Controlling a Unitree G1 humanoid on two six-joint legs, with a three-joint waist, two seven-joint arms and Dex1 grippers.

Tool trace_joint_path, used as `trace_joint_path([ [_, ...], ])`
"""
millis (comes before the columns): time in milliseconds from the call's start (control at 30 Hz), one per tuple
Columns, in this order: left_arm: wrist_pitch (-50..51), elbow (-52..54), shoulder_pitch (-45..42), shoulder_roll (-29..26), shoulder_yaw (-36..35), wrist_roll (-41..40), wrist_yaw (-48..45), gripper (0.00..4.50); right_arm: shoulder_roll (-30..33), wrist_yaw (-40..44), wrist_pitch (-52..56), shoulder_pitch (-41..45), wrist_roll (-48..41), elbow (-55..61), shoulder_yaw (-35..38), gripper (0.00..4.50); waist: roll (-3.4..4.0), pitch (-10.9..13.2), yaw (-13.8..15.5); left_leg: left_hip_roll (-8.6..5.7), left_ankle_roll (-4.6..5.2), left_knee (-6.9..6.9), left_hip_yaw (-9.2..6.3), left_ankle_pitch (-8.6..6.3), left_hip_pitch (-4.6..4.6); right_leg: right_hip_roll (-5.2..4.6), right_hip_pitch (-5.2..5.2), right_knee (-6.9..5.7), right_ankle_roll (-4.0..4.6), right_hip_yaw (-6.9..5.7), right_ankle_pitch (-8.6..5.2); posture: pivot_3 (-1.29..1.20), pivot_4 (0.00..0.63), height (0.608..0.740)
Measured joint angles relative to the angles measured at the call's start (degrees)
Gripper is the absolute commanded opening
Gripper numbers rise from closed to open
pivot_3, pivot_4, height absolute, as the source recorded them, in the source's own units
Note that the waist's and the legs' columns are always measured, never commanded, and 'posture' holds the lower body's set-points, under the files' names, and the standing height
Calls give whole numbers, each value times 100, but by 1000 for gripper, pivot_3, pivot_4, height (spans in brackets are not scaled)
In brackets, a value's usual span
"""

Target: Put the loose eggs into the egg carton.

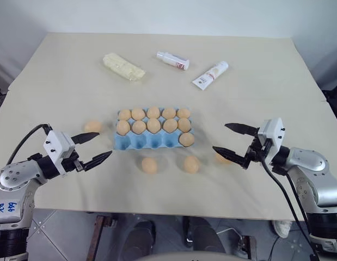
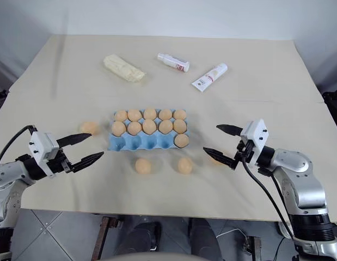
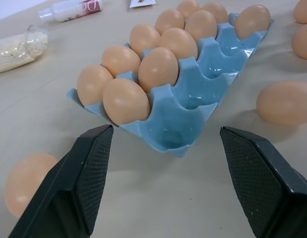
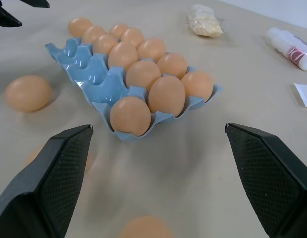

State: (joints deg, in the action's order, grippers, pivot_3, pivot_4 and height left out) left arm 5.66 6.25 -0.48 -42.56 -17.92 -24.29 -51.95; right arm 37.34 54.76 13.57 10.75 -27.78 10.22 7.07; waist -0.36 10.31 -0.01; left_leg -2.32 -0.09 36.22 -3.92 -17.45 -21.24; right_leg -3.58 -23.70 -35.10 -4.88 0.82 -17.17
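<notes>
Blue moulded egg carton [image 1: 149, 140] holds eleven brown-orange eggs on the beige bench [image 1: 59, 76]. Four loose oval eggs [image 1: 149, 165] lie around it. Left gripper [image 1: 97, 148] and right gripper [image 1: 229, 140] hover with fingers released, grasping nothing.

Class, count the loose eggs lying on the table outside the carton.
4: one left of the carton, two in front of it, one by the right end effector.

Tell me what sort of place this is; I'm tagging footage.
Probably a lab or test bench, not a kitchen: a table under a plain cloth, a staged egg carton, a grey tiled floor.
</notes>
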Motion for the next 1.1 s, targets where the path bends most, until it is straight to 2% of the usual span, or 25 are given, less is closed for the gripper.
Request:
trace_joint_path([
  [133,-34,4,30,80,6,3,-8,3677,-42,-70,0,1,31,81,-2,4500,0,0,5,0,0,2,0,0,0,0,0,-2,0,-1,0,0,150,740],
  [233,-68,10,-203,177,325,3,-152,3677,-53,-238,18,-208,34,310,68,4500,0,0,46,-2,-1,8,-6,1,-2,-1,2,-4,0,-7,0,0,150,740],
  [467,-569,-75,-729,458,1482,307,-830,3677,87,-505,91,-1589,-78,1149,959,4500,0,0,152,-4,-2,13,-4,0,-2,1,8,0,-1,-7,1,0,150,740],
  [667,-894,-555,-1170,711,1919,467,-1139,3677,79,-480,35,-2473,-17,1443,1100,4500,0,0,90,-3,-5,42,4,3,13,8,9,-47,-1,4,1,0,150,740],
  [833,-996,-716,-1263,767,1987,474,-1274,3677,-18,-515,-84,-2282,184,1241,779,4500,0,0,45,-1,-1,91,2,6,15,9,20,-73,3,6,11,0,150,740],
  [1100,-1014,-678,-945,755,1910,475,-1197,3677,-95,-278,-302,-1306,560,-131,142,4500,0,0,7,1,1,87,1,11,10,10,13,-69,5,9,20,0,150,740],
])
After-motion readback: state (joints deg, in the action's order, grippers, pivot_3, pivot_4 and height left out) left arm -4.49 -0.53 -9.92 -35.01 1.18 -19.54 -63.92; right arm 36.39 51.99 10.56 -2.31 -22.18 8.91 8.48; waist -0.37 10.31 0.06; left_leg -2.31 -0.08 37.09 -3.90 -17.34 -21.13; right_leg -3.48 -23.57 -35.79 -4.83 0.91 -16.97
